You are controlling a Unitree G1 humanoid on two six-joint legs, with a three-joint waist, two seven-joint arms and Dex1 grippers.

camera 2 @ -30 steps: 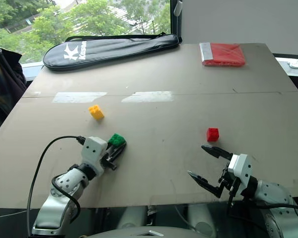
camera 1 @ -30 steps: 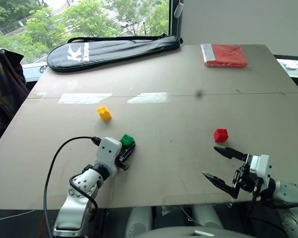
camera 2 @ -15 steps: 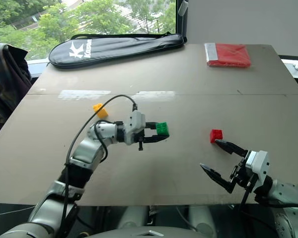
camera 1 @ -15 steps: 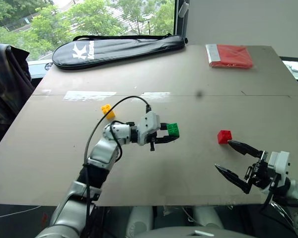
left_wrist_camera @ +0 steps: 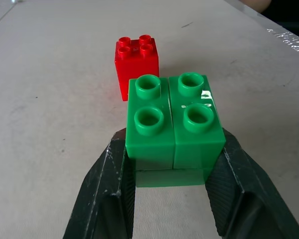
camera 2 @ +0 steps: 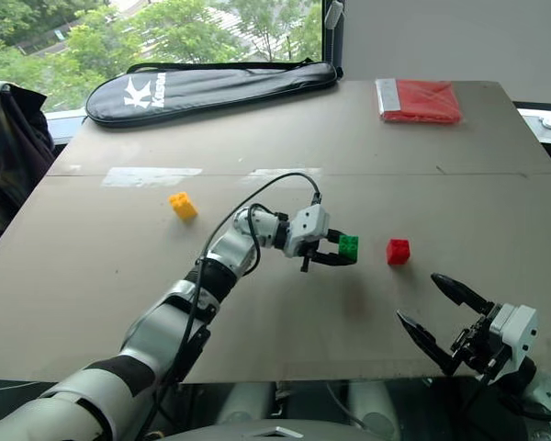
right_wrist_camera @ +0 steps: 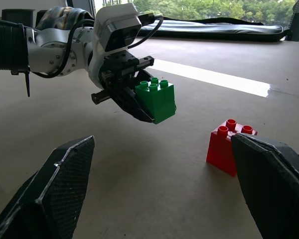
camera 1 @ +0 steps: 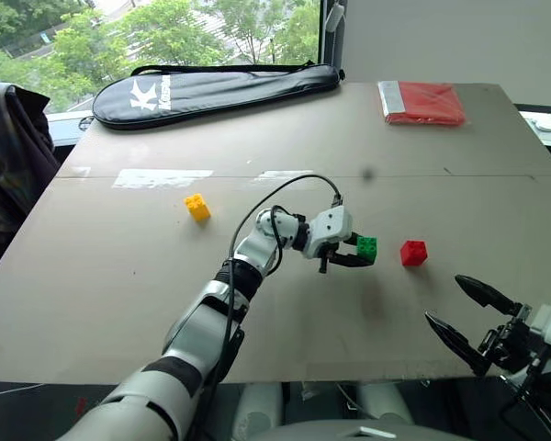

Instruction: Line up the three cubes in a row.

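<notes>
Beside red cube point(camera 1: 413, 253), left claw point(camera 1: 356, 254) brought green cube point(camera 1: 367, 247).

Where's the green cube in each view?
Left eye view: green cube, centre-right, in the left gripper.
Right eye view: just right of centre.
Left wrist view: centre, between the fingers.
Right wrist view: centre, held above the table.
Shared landmark: red cube beside it.

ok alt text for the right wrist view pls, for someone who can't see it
The left gripper holds a green studded plastic cube clear above the grey table, beside a red studded plastic cube resting on it. The right gripper's two black fingers stand wide apart in the foreground, and a long black zipped bag lies at the far edge.
</notes>
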